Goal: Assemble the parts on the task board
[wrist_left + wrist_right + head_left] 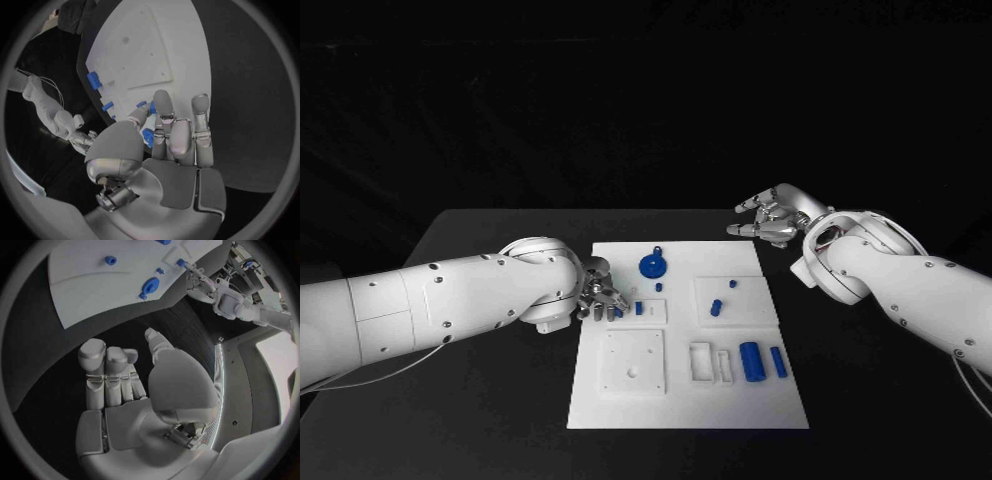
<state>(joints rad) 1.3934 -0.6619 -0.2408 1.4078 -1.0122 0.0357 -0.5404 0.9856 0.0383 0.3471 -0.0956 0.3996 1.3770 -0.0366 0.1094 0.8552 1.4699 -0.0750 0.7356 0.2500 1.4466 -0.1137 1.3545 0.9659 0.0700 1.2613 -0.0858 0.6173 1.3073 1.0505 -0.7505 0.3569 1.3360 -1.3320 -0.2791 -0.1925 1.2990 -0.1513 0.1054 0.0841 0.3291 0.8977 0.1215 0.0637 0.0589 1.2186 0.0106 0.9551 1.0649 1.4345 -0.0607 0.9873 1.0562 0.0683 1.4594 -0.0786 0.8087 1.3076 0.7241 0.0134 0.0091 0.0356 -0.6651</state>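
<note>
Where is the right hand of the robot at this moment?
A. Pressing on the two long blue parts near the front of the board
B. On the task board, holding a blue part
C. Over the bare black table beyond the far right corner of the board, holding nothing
C. The right hand hangs over the black table off the task board, and its fingers hold nothing.

The head camera looks down at a moderate slant from above the near edge of the black table (488, 400), with the white task board (689, 390) in mid-frame. Each wrist camera sits close behind its own hand, left hand (169, 150) and right hand (131, 385), facing the board. All three views share that board.
</note>
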